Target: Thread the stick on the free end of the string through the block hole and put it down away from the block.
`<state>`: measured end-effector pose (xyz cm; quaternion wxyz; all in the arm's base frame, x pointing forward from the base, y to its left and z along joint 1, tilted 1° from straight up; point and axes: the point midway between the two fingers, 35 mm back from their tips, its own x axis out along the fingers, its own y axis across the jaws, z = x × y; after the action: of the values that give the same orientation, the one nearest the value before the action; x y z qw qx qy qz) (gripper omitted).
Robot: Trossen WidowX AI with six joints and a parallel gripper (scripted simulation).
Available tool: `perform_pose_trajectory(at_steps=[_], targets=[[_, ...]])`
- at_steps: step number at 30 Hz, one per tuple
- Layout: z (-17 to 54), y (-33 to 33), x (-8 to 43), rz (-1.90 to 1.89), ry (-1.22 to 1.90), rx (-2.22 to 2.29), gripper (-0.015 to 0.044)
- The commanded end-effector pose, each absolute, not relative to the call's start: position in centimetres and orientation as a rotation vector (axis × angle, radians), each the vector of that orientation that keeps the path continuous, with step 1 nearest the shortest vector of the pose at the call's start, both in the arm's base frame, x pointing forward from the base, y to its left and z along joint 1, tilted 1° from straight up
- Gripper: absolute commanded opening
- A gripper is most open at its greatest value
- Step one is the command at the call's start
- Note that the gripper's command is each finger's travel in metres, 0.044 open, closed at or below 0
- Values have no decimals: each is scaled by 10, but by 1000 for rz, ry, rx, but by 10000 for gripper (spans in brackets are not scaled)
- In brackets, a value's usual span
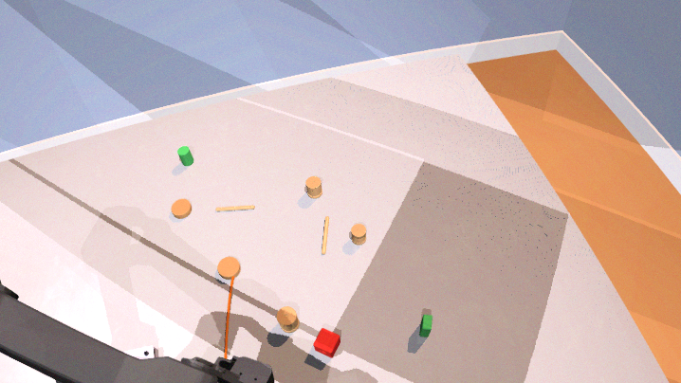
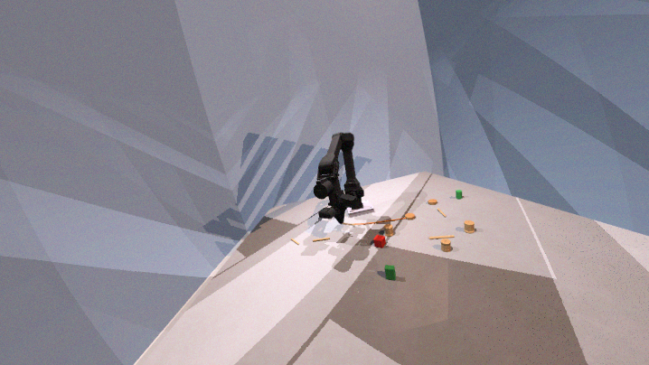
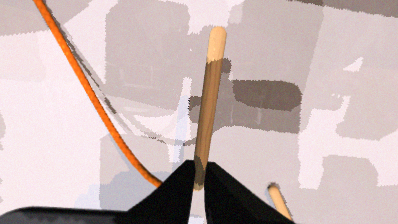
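A matte-black arm (image 1: 71, 328) (image 2: 334, 158) is being shown at the lower left from above and mid-frame from outside; broad, smooth links are being joined by rounded housings; a blunt cylinder (image 2: 323, 190) is being displayed left of centre; black, tapering fingers (image 2: 340, 219) are being seen along the wrist view's bottom edge.
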<state>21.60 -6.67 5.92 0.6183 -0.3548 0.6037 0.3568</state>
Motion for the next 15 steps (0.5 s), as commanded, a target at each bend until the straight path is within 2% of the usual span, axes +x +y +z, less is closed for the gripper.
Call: perform_pose_trajectory(at_steps=[1, 15], targets=[[55, -68, 221, 815, 1395, -816, 0], [43, -67, 235, 814, 1395, -818, 0]])
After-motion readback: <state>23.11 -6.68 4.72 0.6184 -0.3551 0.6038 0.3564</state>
